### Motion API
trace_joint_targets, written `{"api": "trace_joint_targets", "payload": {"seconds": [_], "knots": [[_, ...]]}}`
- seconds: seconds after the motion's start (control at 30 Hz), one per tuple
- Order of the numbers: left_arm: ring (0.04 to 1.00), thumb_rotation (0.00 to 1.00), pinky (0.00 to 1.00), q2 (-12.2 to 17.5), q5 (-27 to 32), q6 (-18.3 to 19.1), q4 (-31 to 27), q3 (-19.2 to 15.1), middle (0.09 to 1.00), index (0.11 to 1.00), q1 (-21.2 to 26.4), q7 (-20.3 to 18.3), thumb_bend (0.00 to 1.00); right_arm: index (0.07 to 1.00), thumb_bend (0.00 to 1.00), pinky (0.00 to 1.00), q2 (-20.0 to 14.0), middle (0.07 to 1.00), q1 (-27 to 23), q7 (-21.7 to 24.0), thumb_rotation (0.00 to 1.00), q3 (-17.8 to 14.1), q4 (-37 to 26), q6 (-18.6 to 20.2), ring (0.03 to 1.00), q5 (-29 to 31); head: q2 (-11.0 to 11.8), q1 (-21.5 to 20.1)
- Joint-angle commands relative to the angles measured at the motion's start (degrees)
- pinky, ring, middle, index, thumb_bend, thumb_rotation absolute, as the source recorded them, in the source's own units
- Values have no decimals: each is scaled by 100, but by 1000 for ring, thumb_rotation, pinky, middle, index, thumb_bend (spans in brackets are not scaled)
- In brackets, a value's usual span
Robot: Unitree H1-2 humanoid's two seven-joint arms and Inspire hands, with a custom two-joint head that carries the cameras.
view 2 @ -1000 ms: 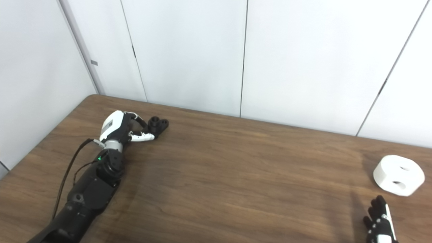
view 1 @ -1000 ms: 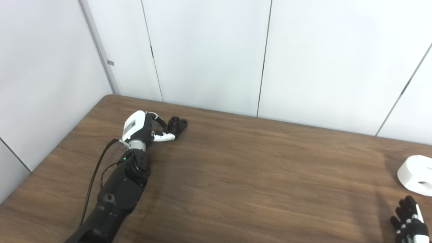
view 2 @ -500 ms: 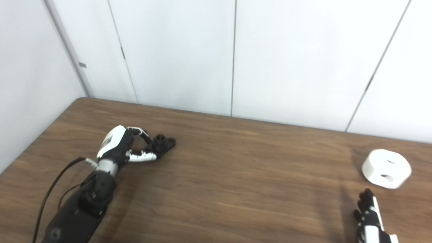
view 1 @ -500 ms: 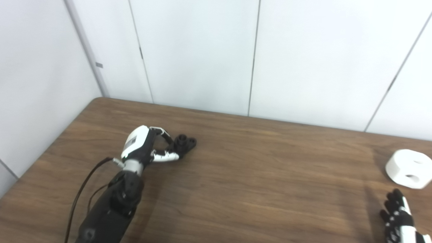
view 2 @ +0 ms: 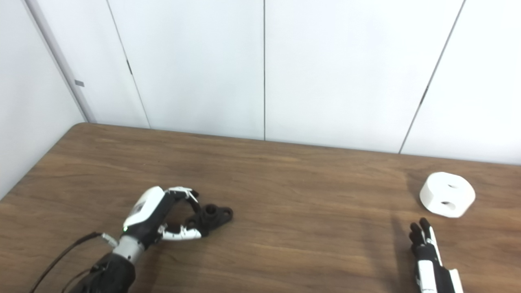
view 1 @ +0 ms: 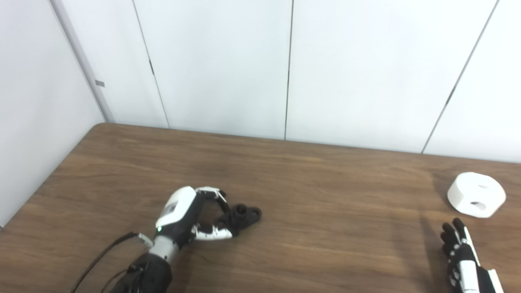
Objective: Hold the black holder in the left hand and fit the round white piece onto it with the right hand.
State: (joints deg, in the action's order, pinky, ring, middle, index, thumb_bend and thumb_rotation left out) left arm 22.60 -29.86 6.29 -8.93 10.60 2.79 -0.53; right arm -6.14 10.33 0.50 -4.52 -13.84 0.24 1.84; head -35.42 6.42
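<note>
Where it lies, the round white piece shows two holes.

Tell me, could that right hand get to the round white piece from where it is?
Probably yes: the right hand is open just short of the round white piece, with only bare table between them.

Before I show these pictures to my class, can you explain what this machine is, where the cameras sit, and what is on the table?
This is a humanoid robot with two arms, seen through two cameras side by side on its head, so both pictures show one scene. On the wooden table, the left hand has its fingers and thumb closed on the black holder. The round white piece, with two holes showing, lies untouched at the far right. The right hand is open, fingers pointing toward the piece, just short of it. Plain white panels stand behind.
</note>
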Motion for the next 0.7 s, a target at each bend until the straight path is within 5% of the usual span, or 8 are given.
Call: {"api": "trace_joint_targets", "payload": {"seconds": [0.0, 0.43, 0.67], "knots": [[843, 47, 776, -15, 16, -207, -179, 65, 769, 484, -60, -113, 521, 1000, 534, 1000, 108, 959, 198, -11, 1000, 45, -189, -30, 963, -38, -39, -40], [862, 50, 744, -313, -275, -295, -739, 747, 777, 484, -543, -649, 522, 989, 573, 1000, 221, 951, 142, -146, 1000, 231, -418, 255, 946, -213, -415, -672], [854, 51, 835, -453, -675, -389, -784, 1147, 772, 485, -662, -752, 522, 994, 567, 1000, 289, 954, 116, -224, 1000, 335, -569, 451, 944, -261, -578, -882]]}}
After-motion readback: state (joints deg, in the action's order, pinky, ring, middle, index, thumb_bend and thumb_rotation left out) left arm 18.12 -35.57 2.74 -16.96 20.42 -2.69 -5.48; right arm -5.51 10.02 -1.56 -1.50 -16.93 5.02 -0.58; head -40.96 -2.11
